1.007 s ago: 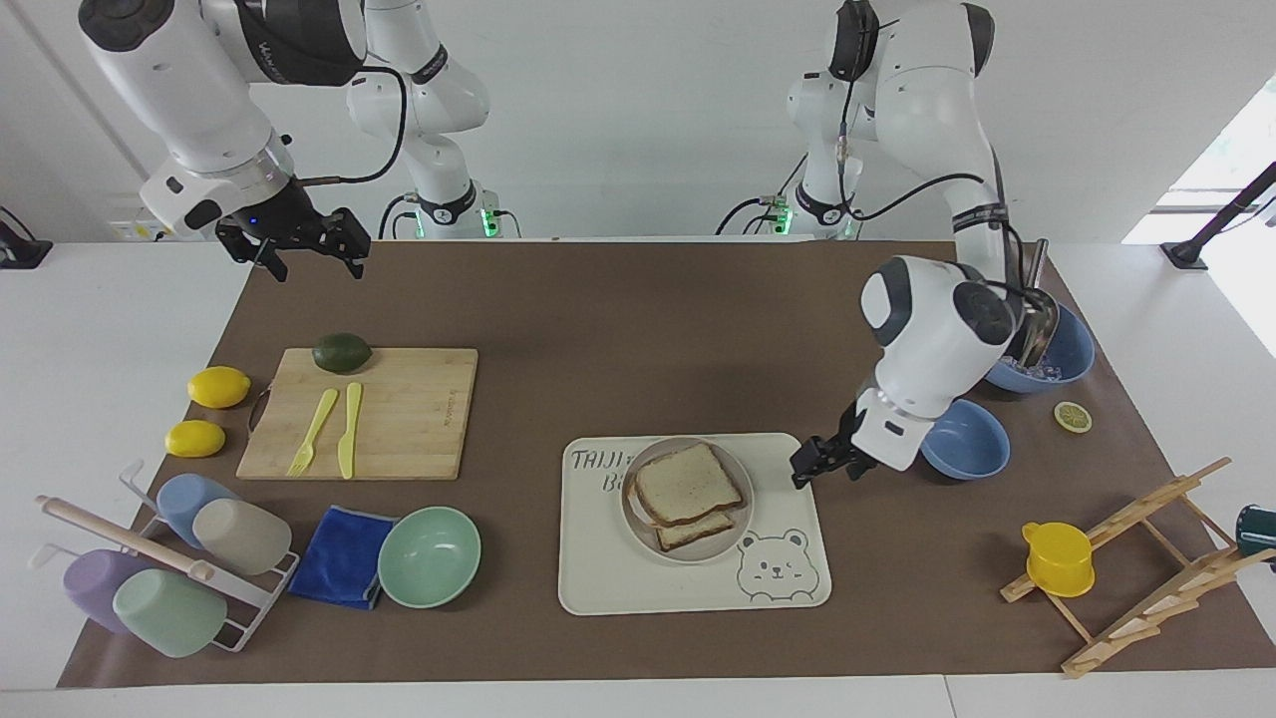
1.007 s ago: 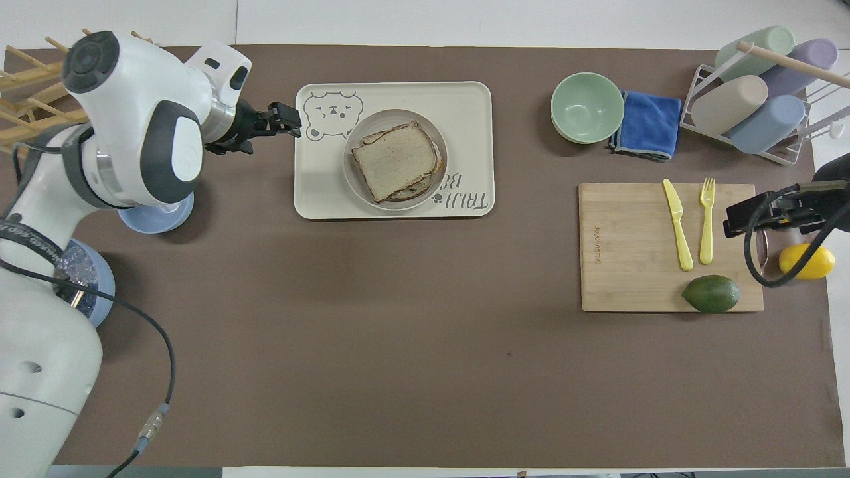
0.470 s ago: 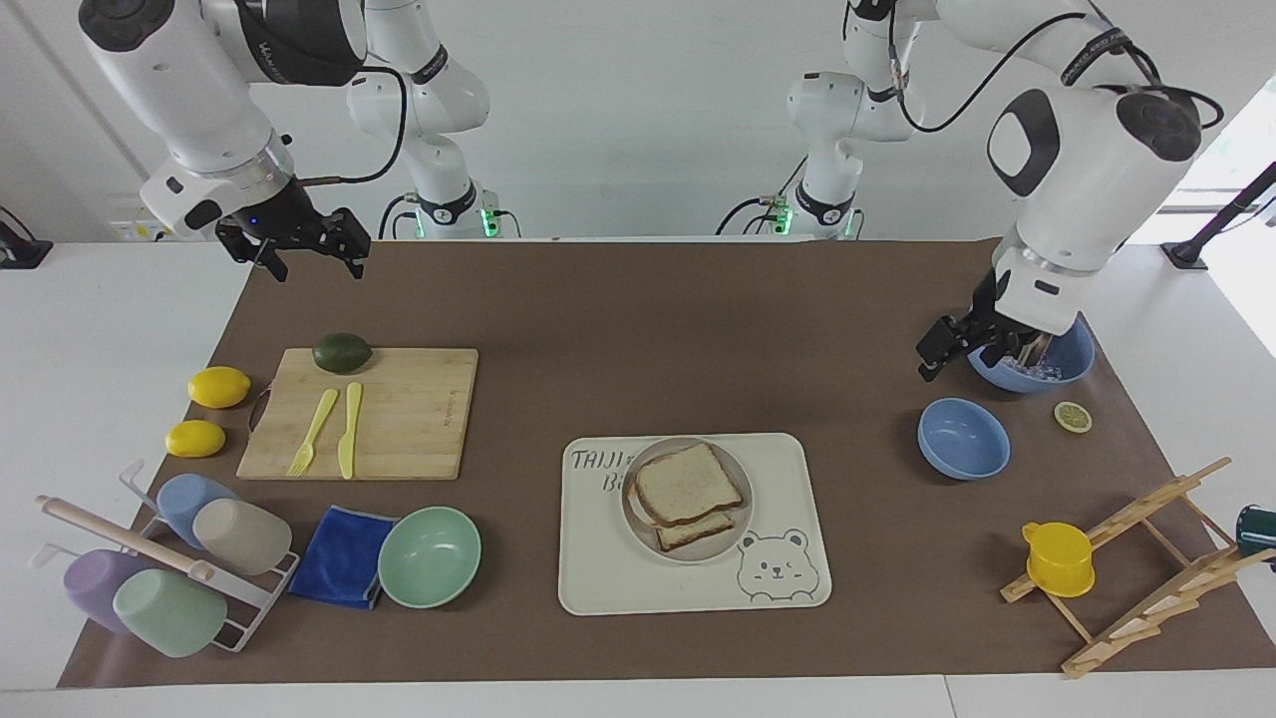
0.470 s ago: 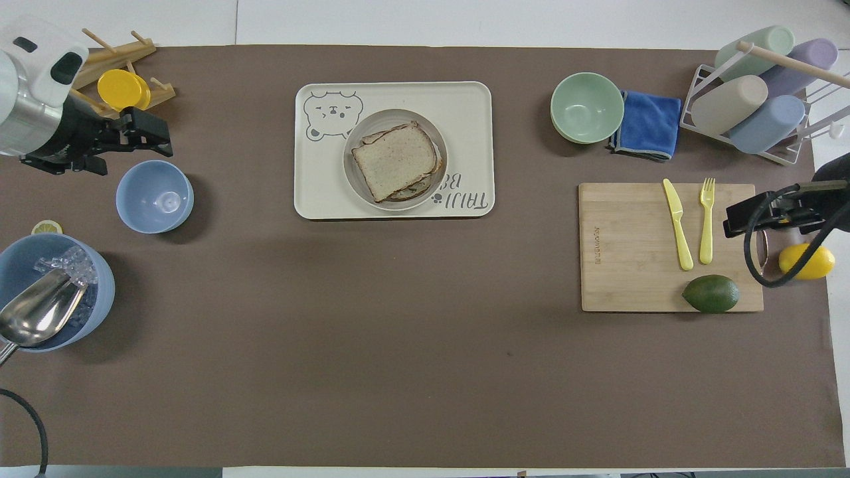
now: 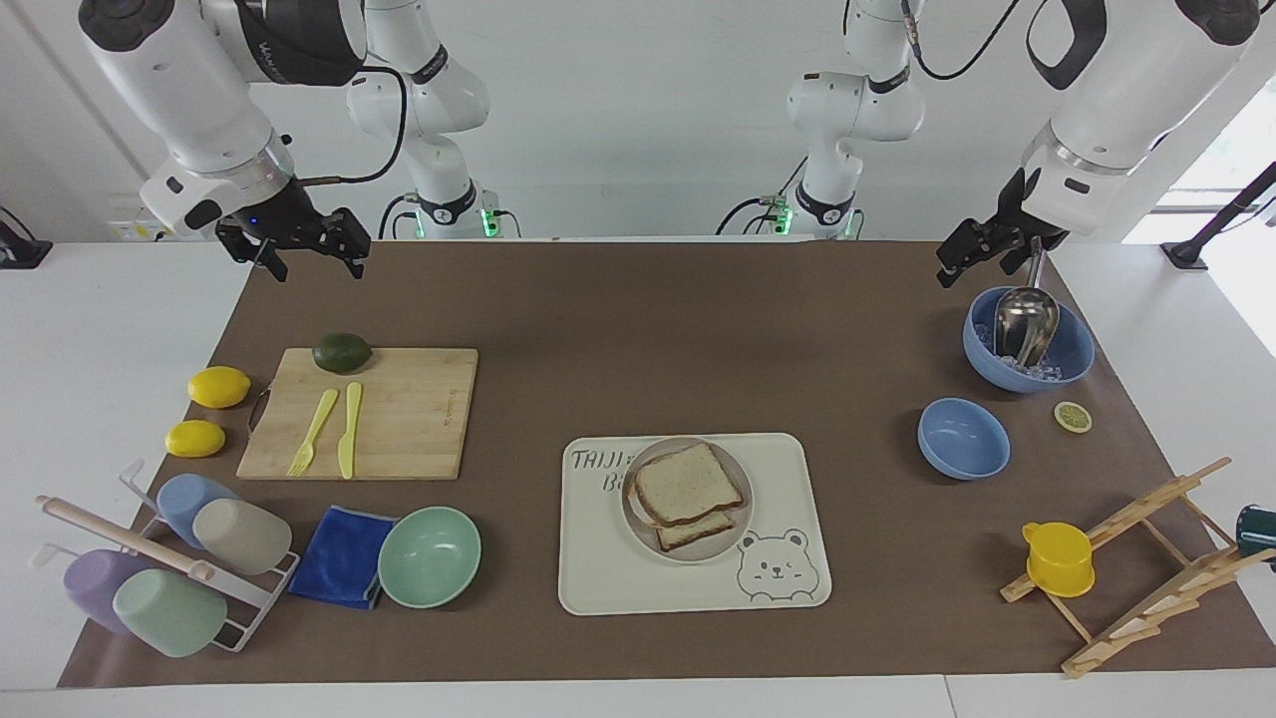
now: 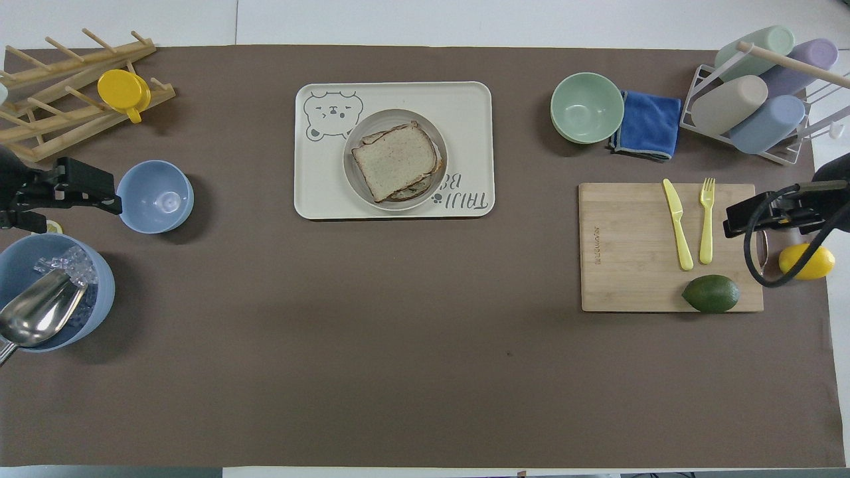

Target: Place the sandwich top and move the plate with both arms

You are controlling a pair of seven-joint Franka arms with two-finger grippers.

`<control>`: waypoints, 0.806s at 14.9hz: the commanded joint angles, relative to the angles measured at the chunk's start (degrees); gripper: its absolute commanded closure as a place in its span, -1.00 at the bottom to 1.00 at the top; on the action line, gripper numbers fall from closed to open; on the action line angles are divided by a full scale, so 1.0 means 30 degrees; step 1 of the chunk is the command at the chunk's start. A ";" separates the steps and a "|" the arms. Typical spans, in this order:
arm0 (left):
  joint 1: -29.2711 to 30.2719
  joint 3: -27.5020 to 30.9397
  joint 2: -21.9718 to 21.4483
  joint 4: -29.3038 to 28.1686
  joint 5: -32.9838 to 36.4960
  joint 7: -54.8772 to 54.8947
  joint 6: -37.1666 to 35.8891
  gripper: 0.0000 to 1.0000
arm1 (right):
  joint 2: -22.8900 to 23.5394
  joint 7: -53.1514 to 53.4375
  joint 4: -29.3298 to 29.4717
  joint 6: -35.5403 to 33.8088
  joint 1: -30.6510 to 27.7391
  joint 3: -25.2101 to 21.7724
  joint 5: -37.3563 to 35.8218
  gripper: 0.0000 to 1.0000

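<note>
a robotics lab staged as a mock kitchen: two white arms point(image 5: 189, 90) bolted at a white table point(image 5: 110, 329) covered by a brown mat point(image 5: 638, 319), against bare white walls, with a cutting board point(image 5: 399, 409), cup rack point(image 5: 150, 558) and bear-print tray point(image 5: 688, 578) laid out as props.

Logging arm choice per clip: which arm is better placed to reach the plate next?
Left, marginally. The left gripper hangs over the ice bowl, closer to the plate than the right gripper past the cutting board.
</note>
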 commanded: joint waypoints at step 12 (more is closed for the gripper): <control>0.3373 -0.4372 -0.1206 -0.1630 0.1677 0.3784 0.0612 -1.00 | -0.0416 -0.0360 -0.0453 0.0026 -0.0128 0.0018 0.0134 -1.00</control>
